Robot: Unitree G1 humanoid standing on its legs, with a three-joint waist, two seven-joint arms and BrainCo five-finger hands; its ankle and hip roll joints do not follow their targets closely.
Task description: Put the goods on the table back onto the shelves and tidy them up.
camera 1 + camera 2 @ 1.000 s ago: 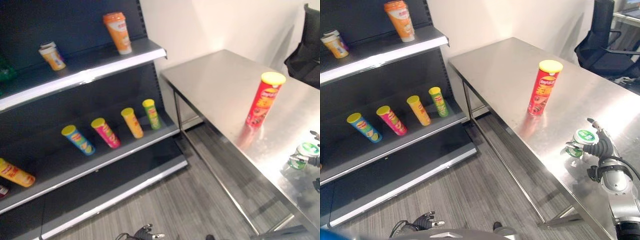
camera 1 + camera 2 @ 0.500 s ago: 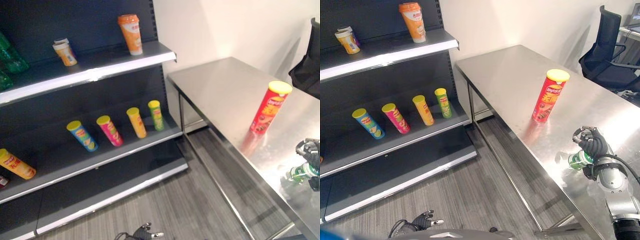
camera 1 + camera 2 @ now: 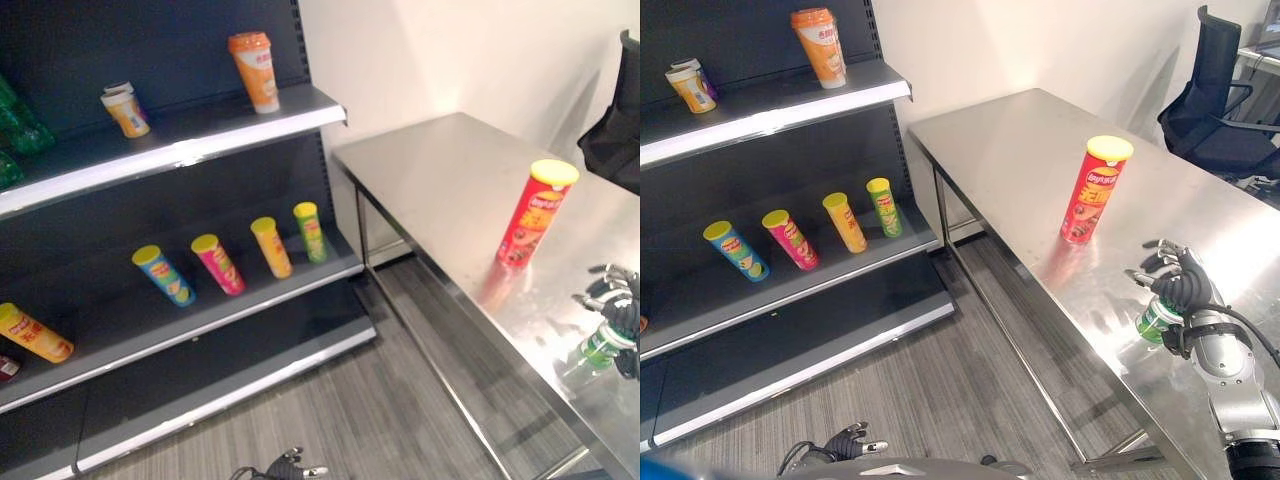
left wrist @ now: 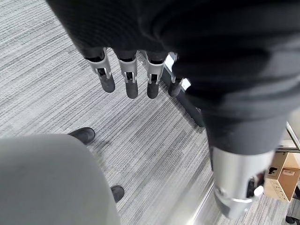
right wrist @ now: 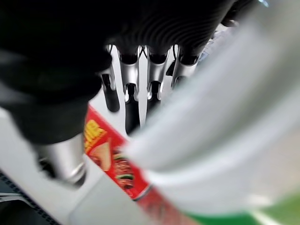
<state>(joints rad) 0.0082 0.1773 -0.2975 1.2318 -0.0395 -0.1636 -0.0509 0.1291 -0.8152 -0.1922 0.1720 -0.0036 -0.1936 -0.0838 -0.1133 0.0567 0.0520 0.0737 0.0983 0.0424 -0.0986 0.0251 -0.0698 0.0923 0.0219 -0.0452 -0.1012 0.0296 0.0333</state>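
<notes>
One green cup (image 3: 1157, 322) stood at the table's (image 3: 1020, 160) 5 o'clock; my right hand (image 3: 1180, 281) covered part of it, fingers partly spread. Left hand (image 4: 136, 70) hung relaxed.

head eyes: high, looking down, sharing shelves (image 3: 190, 150) and table (image 3: 1040, 150); wrists: close, floor (image 4: 51, 89) past left fingertips, red can (image 5: 117, 159) past right

The right hand (image 3: 1180, 285) hides part of the green cup (image 3: 1155, 322).
</notes>
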